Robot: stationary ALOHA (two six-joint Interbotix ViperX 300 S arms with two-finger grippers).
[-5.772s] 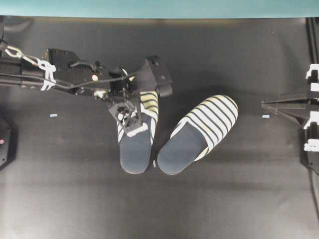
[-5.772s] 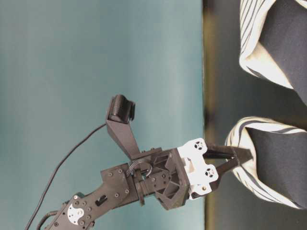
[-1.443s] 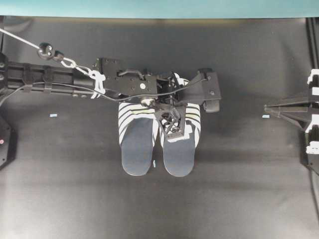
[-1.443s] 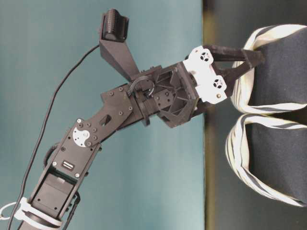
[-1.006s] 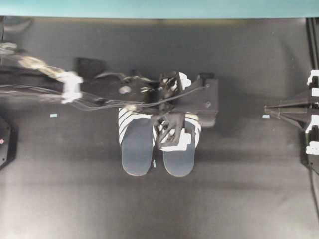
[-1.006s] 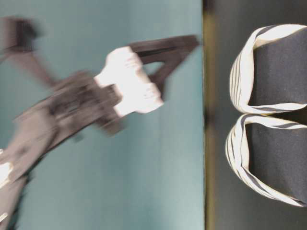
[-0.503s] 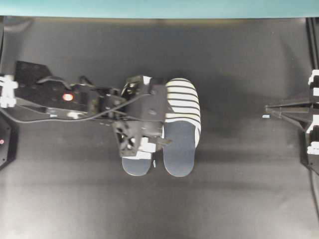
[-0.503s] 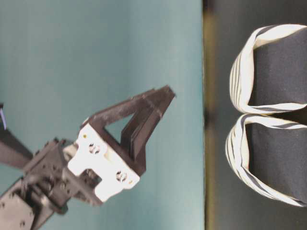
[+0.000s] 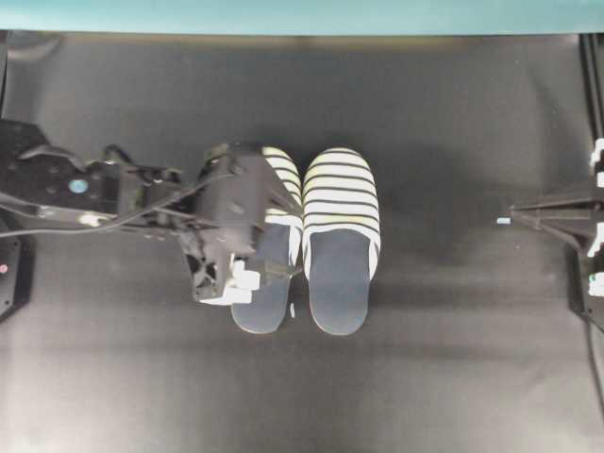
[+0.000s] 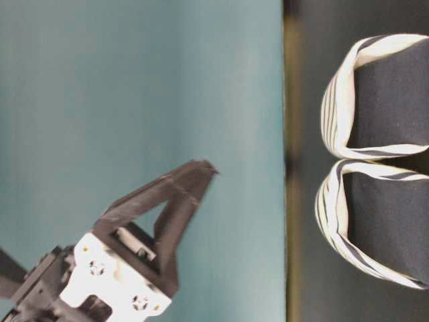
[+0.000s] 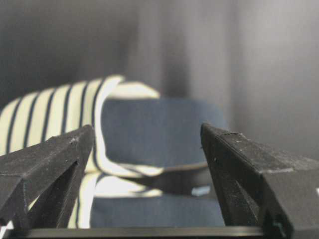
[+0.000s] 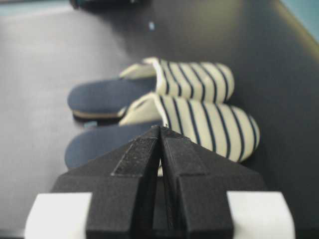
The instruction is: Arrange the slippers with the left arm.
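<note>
I had the slippers (image 9: 321,236) lying side by side on the black table (image 9: 453,377), toes pointing toward the teal wall (image 10: 134,100) and heels toward the near edge. Taking that pair as my reference, the two sat parallel and just beside each other, the inner edges close enough that I could not tell whether they touched. A small pale tag (image 9: 293,310) lay on the table between the two heels. From table level both striped toe covers showed at the edge of the dark surface, one above the other in that sideways view, with nothing resting on them.

The left arm (image 9: 94,193) reached in from the left of the pair, its bulky wrist overlapping the left slipper's toe cover and outer edge in the overhead view. The left gripper (image 11: 144,149) had its jaws spread wide and held nothing; through the wrist camera I saw both dark fingers (image 11: 45,164) framing the slippers with clear space between them. At table level that gripper hung well clear of the table against the teal wall.

The right gripper (image 12: 160,134) sat well to the right of the pair, at the far edge of the table, pointing toward the slippers. Its two fingers were pressed together with only a thin seam between them and nothing in them. A second small pale tag (image 9: 503,221) lay just off its tip.
</note>
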